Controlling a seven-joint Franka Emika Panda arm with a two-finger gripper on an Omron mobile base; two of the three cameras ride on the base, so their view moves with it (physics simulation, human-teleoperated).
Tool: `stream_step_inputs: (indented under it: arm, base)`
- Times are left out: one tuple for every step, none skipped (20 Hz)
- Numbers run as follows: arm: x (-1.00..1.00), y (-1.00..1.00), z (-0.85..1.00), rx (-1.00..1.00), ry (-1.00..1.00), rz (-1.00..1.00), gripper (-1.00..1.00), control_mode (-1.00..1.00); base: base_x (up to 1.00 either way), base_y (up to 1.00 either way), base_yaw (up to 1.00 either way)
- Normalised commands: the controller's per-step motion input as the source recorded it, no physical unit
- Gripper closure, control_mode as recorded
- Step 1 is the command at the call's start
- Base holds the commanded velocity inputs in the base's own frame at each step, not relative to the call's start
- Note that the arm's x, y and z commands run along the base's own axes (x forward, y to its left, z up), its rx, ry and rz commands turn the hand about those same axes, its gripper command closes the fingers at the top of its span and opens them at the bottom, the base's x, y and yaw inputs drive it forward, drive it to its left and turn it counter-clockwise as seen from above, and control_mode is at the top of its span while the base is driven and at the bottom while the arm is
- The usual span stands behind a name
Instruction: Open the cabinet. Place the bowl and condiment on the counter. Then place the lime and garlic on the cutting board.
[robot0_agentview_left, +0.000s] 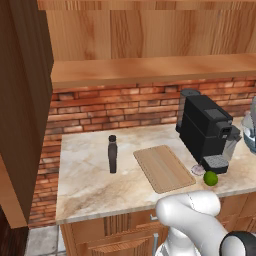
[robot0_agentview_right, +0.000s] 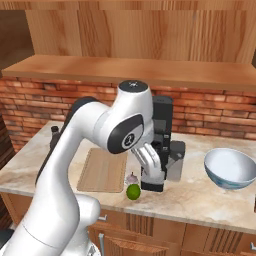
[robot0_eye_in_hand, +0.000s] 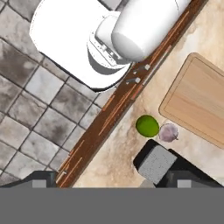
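The gripper (robot0_agentview_right: 153, 186) is spread wide, holding nothing, above the lime (robot0_agentview_right: 133, 191), which lies on the counter (robot0_agentview_right: 210, 200) touching the garlic (robot0_agentview_right: 131, 178) (just off the cutting board (robot0_agentview_right: 103, 170)). The lime should be straddled squarely, leaving the garlic undisturbed.

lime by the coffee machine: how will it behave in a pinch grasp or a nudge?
The lime is a smooth ball, so it will probably roll if nudged, maybe toward the nearby counter edge. Its round skin could squirt out of an off-centre pinch. The garlic sits right beside it, so the pincer's fingers may bump that too.
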Motion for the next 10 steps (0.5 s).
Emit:
stream_step_inputs:
  arm:
    - [0.0,0.55,-0.09,-0.01,0.03,0.14,-1.0,-1.0]
    - [0.0,0.54,-0.1,-0.01,0.05,0.12,-1.0,-1.0]
    - [0.0,0.49,-0.12,-0.01,0.03,0.12,-1.0,-1.0]
    - [0.0,0.49,-0.13,-0.02,0.03,0.13,-1.0,-1.0]
    - [0.0,0.47,-0.15,-0.01,0.03,0.13,-1.0,-1.0]
    - [0.0,0.41,-0.2,-0.01,0.02,0.12,-1.0,-1.0]
    - [0.0,0.35,-0.22,-0.01,0.04,0.13,-1.0,-1.0]
    - [0.0,0.32,-0.23,-0.01,0.03,0.13,-1.0,-1.0]
    - [0.0,0.27,-0.24,0.0,0.01,0.14,-1.0,-1.0]
    - [0.0,0.17,-0.24,0.0,0.0,0.16,-1.0,-1.0]
  base:
    - [0.0,0.0,0.0]
    - [0.0,0.0,0.0]
    - [0.0,0.0,0.0]
    - [0.0,0.0,0.0]
    - [0.0,0.0,0.0]
    - [0.0,0.0,0.0]
    - [0.0,0.0,0.0]
    - [0.0,0.0,0.0]
    - [0.0,0.0,0.0]
    - [0.0,0.0,0.0]
